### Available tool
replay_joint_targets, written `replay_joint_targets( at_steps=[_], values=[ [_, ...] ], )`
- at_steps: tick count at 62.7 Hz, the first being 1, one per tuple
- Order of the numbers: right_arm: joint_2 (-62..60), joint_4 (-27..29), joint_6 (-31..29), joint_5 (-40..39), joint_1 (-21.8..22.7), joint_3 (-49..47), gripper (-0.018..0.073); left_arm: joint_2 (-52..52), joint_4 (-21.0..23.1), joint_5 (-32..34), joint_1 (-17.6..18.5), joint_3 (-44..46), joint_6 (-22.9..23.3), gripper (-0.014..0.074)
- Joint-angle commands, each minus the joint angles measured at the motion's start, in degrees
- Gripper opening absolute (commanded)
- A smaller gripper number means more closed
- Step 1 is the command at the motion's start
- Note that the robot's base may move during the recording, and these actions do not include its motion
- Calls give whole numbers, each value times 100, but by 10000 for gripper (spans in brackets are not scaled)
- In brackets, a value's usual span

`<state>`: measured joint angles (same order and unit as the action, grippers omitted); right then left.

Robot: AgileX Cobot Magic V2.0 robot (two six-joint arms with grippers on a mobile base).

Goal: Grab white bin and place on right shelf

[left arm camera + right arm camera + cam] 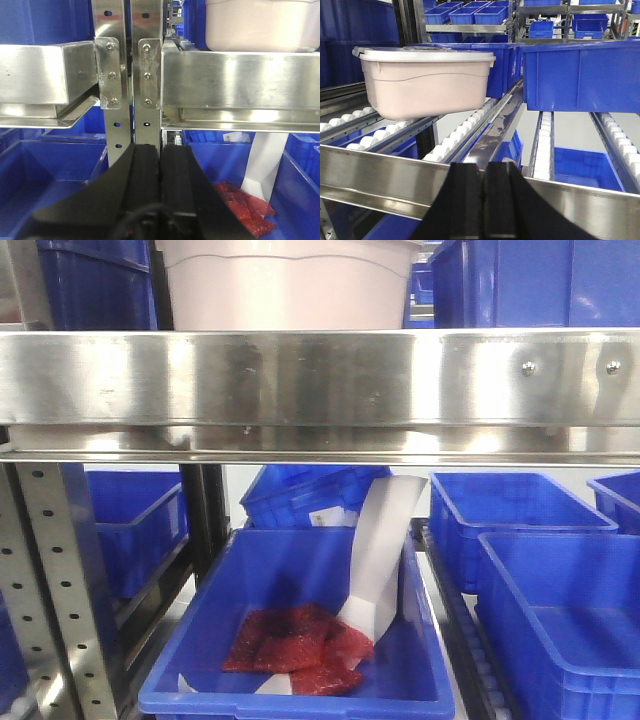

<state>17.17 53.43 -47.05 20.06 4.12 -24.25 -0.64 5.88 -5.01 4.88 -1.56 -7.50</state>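
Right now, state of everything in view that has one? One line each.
white bin: lid on, resting on the roller lane, not held.
right shelf: carries the white bin behind its front rail.
left hand: shut, empty, below the rail.
right hand: shut, empty, at the front rail.
blue crate: open, holds red packets and a white paper strip.
large blue bin: on the neighbouring roller lane.

Warehouse: roller racks point(470, 130), blue crates point(580, 75)

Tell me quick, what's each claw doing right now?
Left claw: closed, holding nothing.
Right claw: closed, holding nothing; the white bin sits on the shelf's rollers.
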Motion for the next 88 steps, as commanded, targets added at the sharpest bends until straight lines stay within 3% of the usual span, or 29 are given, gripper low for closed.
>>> replay_joint_targets(
  at_steps=[1, 9, 13, 18, 28, 34, 41, 53, 57, 88],
  values=[
    [41, 145, -56, -294, 22, -158, 66, 22, 6, 550, -11, -10, 44, -117],
    [41, 136, -56, -326, 22, -113, 66, 22, 6, 550, -11, -10, 44, -117],
    [41, -275, 82, -464, 22, -38, 66, 22, 6, 550, -11, -10, 44, -117],
    [35, -1635, 1022, -597, 22, 50, 66, 22, 6, 550, -11, -10, 44, -117],
    [-100, -4946, 3953, -909, 22, 482, 66, 22, 17, 550, -11, -10, 44, -117],
    [-405, -5939, 4994, -1352, 22, 946, 66, 22, 17, 550, -11, -10, 44, -117],
    [-876, -5911, 5036, -1763, 22, 1596, 66, 22, 17, 550, -11, -10, 44, -117],
    [-1655, -5402, 5031, -2085, 22, 2597, 66, 22, 17, 550, -11, -10, 44, -117],
    [-1898, -5388, 5009, -1677, 22, 2583, 66, 22, 17, 546, -11, -10, 44, -117],
    [-1886, -5388, 4836, -1683, 22, 2583, 66, 22, 17, 501, -11, -10, 44, -117]
  ],
)
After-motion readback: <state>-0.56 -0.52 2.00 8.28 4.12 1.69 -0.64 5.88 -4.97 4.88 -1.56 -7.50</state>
